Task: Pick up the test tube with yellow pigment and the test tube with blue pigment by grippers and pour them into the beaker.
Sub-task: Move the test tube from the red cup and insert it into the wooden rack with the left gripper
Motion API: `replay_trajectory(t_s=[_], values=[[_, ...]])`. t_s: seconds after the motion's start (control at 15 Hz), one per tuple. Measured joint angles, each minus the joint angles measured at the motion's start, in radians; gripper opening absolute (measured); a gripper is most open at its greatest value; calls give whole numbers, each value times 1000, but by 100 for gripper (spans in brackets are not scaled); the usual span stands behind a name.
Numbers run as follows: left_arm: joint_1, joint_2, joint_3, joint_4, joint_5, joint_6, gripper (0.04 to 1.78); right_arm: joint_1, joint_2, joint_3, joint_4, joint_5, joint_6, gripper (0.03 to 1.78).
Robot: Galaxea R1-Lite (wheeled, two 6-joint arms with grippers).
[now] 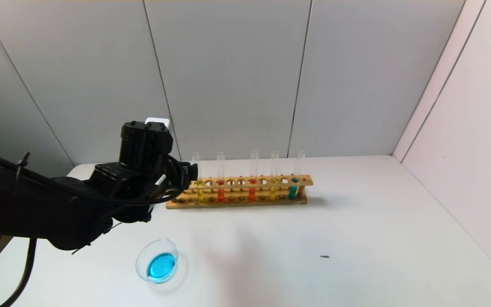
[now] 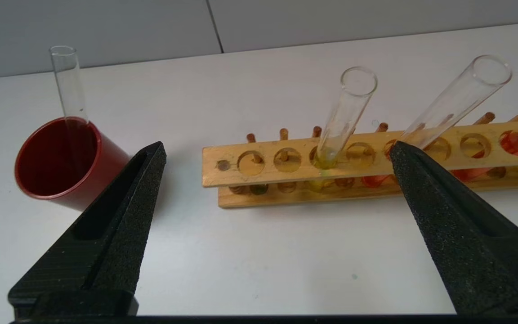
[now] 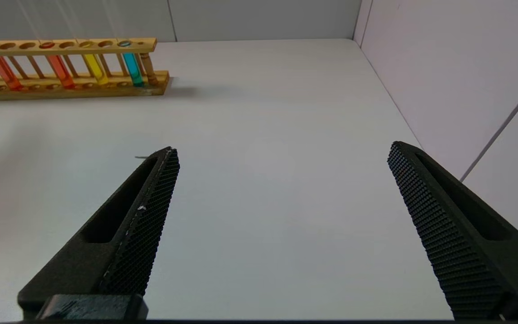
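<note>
The beaker (image 1: 157, 266) — a low, wide vessel of clear glass — is sitting near the front-left corner of the white tabletop (image 1: 356, 238) and is already holding a pool of sky-blue liquid, so the blue half of the job looks done. An empty clear glass tube (image 2: 68, 83) is leaning in the dark-red opaque cup (image 2: 56, 159) by the left edge; it is probably the spent blue one, though nothing confirms that.

The test tube with yellow pigment (image 2: 346, 117), a slim clear glass tube with lemon-yellow liquid at its round bottom, is standing in the long wooden rack (image 2: 286, 180) along the back edge, near the rack's left end. Its long axis is close to upright, leaning only slightly.

The left gripper (image 2: 277, 148), a black two-fingered hand, is hovering at the left end of the rack with its fingers spread wide and nothing between them. The yellow tube is lying straight ahead of it, just inside the gap and nearer the finger by the orange-red tube (image 2: 454, 101). The coming grasp likely depends on that — moving forward while keeping the neighbouring tube outside the fingers.

The right gripper (image 3: 281, 155) is hanging parked over the right side of the table, fingers apart and empty, far from the rack; the left arm is clearly nearer.
</note>
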Motion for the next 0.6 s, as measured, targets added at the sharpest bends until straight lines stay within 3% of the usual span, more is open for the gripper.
replay_trajectory(t_s=[0.6], values=[[-27, 154, -103, -21, 17, -35, 175, 0, 0, 0, 0, 0, 0, 170]])
